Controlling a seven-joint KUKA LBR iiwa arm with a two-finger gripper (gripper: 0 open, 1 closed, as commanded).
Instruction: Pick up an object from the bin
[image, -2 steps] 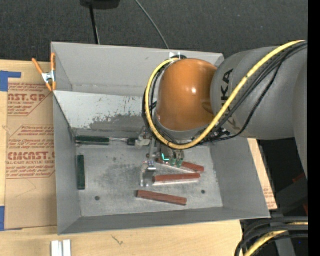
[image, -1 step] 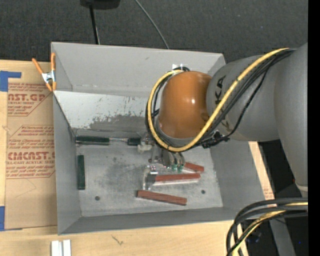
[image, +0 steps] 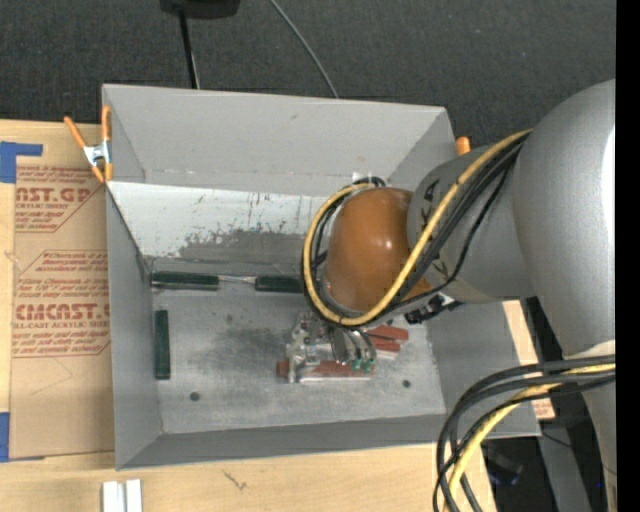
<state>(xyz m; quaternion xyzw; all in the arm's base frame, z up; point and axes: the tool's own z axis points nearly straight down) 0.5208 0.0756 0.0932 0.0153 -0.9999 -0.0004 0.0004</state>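
Rounded grey arm (image: 565, 200), claw (image: 325, 352) — scuffed metal bin (image: 230, 415)

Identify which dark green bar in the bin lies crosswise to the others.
The bar by the left wall; it runs front to back, while the back-left bar and the middle bar follow the back wall.

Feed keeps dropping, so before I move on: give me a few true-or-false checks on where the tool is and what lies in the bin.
1. The tool is down inside the bin, over small reddish pieces right of the middle. True.
2. A dark green bar lies by the left wall. True.
3. That bar touches the tool. False: it lies well apart from it, across the floor.
4. A second dark bar lies along the floor's bottom edge in the view. False: it lies along the top edge, at the foot of that wall.
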